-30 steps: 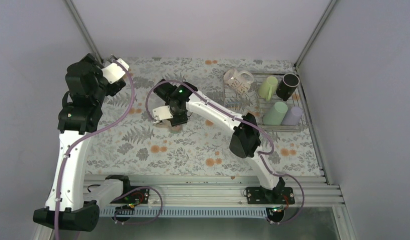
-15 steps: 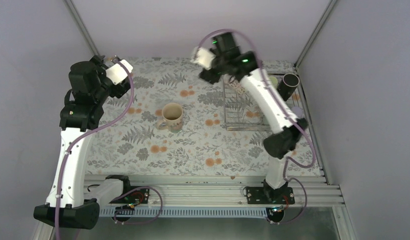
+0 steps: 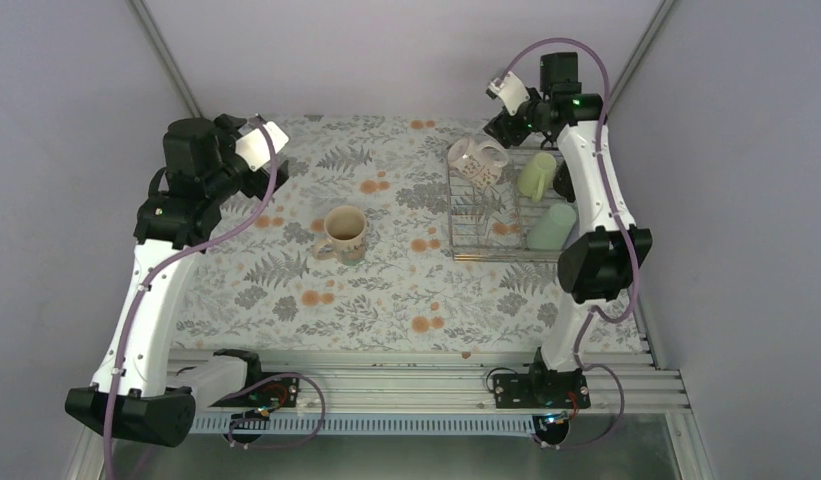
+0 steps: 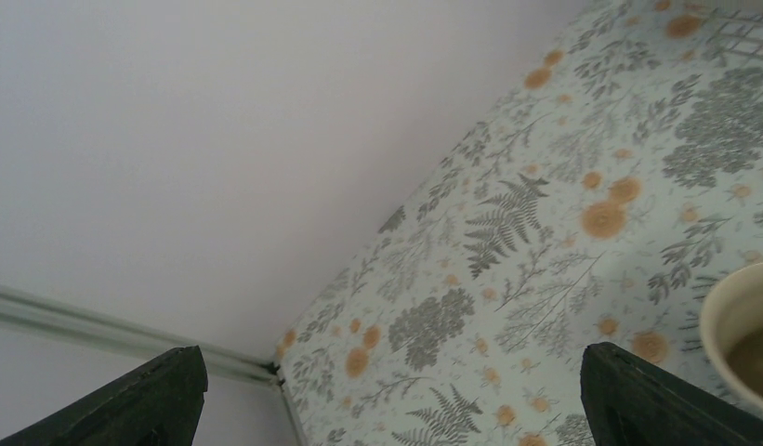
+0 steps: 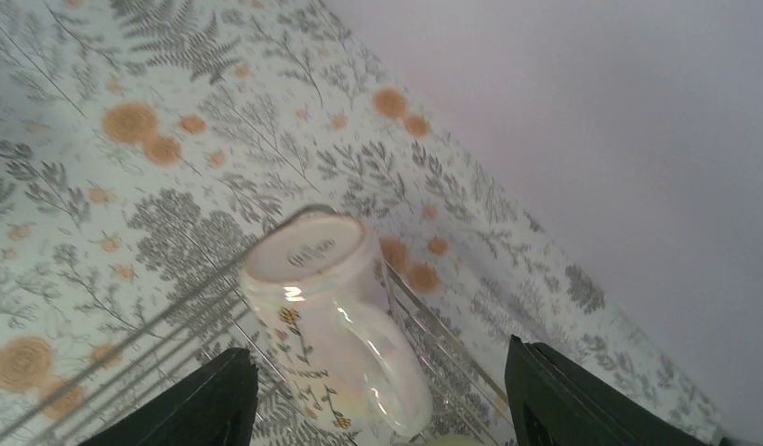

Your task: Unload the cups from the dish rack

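Right claw (image 5: 375, 353) hangs with its jaws apart and empty over the cream mug (image 5: 331, 307), which lies tipped over in the 10 o'clock corner of the rack (image 3: 501, 257), so I'd drop straight down and pinch the body crosswise, clear of handle and wires.

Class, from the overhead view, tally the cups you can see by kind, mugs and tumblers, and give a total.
Mugs: 3 (beige mug on the cloth; cream mug and pale green mug in the dish rack)
Tumblers: 2 (green tumbler and half-hidden black tumbler, in the rack)
Total: 5 visible; the right arm covers part of the rack.
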`<state>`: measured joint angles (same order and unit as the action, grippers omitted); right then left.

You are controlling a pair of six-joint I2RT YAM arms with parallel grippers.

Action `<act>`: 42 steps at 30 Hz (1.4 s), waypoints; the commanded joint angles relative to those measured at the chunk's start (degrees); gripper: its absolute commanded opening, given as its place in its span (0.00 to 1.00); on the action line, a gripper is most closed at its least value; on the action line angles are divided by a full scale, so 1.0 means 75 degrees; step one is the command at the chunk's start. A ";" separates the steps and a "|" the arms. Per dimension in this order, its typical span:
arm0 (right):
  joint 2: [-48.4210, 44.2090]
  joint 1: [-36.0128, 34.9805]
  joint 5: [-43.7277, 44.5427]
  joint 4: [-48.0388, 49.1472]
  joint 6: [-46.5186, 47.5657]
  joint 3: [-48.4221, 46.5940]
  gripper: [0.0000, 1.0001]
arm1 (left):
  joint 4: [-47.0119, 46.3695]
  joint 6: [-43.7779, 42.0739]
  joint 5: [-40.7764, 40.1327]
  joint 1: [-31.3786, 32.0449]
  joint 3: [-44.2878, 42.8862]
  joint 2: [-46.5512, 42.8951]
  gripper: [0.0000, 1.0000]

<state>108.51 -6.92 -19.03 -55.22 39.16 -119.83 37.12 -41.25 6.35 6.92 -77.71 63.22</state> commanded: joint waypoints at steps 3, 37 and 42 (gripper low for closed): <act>0.0948 0.0424 -0.0632 -0.0229 0.0446 -0.0511 0.68 | -0.0040 0.0325 0.0077 0.0518 0.0087 -0.0041 1.00; 0.2562 0.1344 -0.1499 -0.1269 0.2570 -0.1013 0.52 | -0.0514 0.0763 -0.0819 0.2910 -0.1011 0.2539 1.00; 0.2766 0.1356 -0.1419 -0.1051 0.2652 -0.1090 0.55 | -0.0535 0.0747 -0.0823 0.2911 -0.0982 0.2554 1.00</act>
<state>127.04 2.76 -29.21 -64.97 57.41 -125.56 34.59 -36.60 0.64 28.51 -85.45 82.24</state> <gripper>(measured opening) 0.542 0.998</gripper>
